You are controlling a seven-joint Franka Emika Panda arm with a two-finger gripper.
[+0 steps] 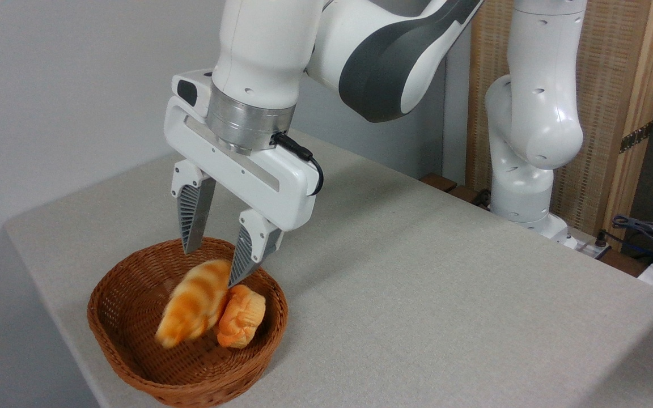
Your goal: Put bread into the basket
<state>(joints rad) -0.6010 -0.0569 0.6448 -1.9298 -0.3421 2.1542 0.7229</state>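
- Camera view: my gripper [212, 265] hangs over the basket [112, 334], its two ribbed fingers [193, 218] pointing down and standing apart, clamped on nothing.
- The basket sits near the front left corner of the table [417, 283], close to the left edge. It is reddish-brown woven wicker, shallow, with rounded corners.
- Two things lie in the basket. The bread [193, 303] is in the middle, and a small orange bun [241, 324] sits just to its right, touching it.
- The bread is inside the basket rim, tilted, with its upper end toward my fingers and its lower end toward the front wall of the basket. Its outline is blurred, so I cannot tell whether it rests fully on the wicker floor.
- My right fingertip is at the bread's upper end; whether it touches the bread I cannot tell. My left fingertip is above the back rim of the basket, apart from the bread.
- The bread looks pale yellow with orange-brown bands across it and a browner lower tip. It is elongated, clearly longer than the bun.
- The bun is rounder and deeper orange, with a ridged top.
- The rest of my arm [394, 51] rises to the upper right, and its base stands at the table's far right edge.
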